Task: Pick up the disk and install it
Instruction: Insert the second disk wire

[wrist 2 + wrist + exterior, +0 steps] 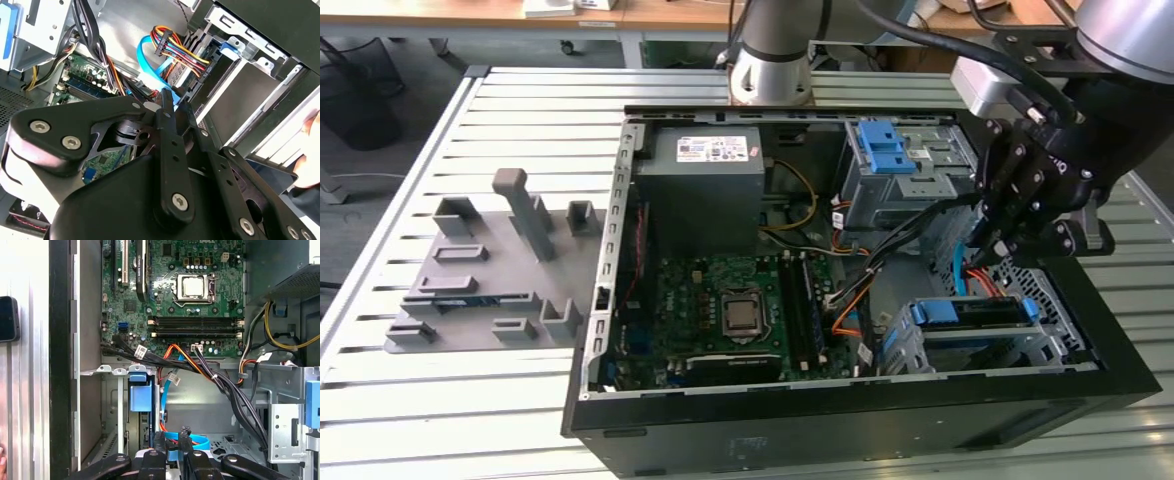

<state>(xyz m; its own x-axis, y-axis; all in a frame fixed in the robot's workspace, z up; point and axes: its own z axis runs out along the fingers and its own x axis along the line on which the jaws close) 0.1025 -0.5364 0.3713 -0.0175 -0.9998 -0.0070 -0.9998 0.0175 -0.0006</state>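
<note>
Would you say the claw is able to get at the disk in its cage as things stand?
Probably yes, but tightly. The claw hangs just above the disk, and the case is open on that side. The blue cable loops close by the claw and might snag.

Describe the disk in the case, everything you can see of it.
The disk sits seated in the metal drive cage at the case's front corner, toward the exterior view's right. Its blue plastic carrier frame shows along the top edge, with a dark grey body between the blue ends. It lies level inside the cage. The gripper hangs just above it among the cables; contact cannot be judged.
</note>
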